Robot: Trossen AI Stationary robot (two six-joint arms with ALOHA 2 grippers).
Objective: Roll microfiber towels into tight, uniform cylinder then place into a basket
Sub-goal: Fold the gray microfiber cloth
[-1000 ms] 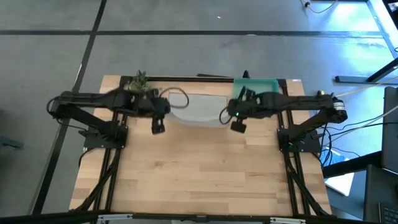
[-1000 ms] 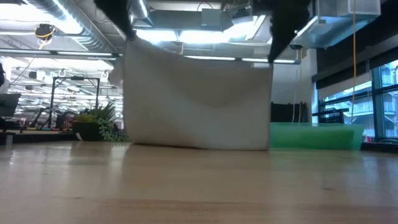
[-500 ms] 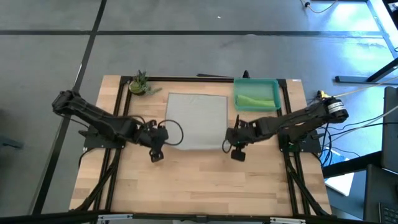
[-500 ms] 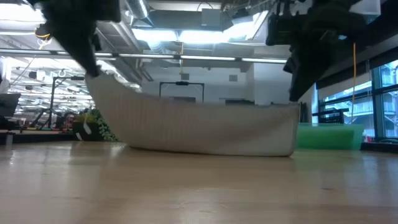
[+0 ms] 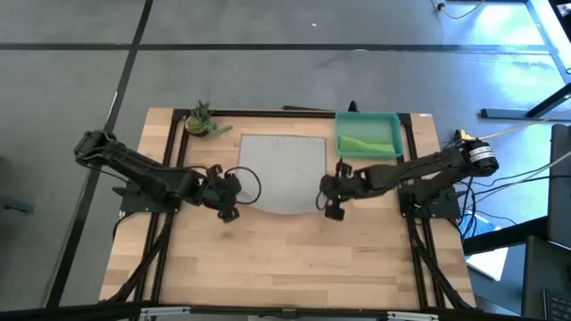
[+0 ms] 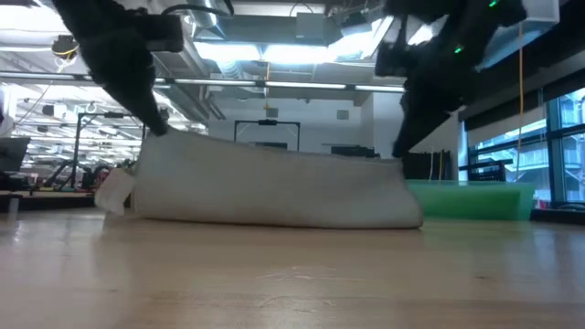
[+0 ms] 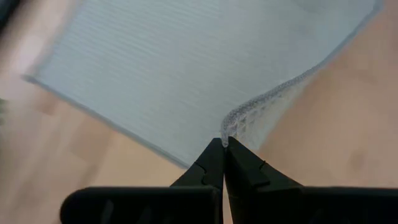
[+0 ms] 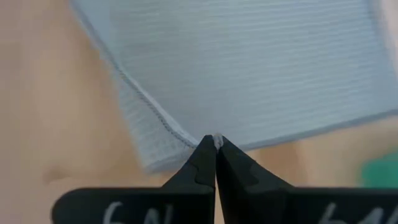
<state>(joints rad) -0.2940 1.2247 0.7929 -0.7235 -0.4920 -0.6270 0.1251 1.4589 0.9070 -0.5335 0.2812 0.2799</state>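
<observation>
Grey towel point(image 5: 284, 171) partly on counter point(image 5: 285, 259), near edge held up, just beside basket point(image 5: 394, 120) holding green towel point(image 5: 368, 144). Left gripper point(image 5: 229, 212) and right gripper point(image 5: 333, 210) jaws clamped on its near corners. Step: starting fold. Next: fold near edge over evenly, both sides together.

Both arms reach inward — left gripper point(image 5: 229, 214), right gripper point(image 5: 332, 212) pinched closed.

No text can be read anywhere (only blurred marks).
</observation>
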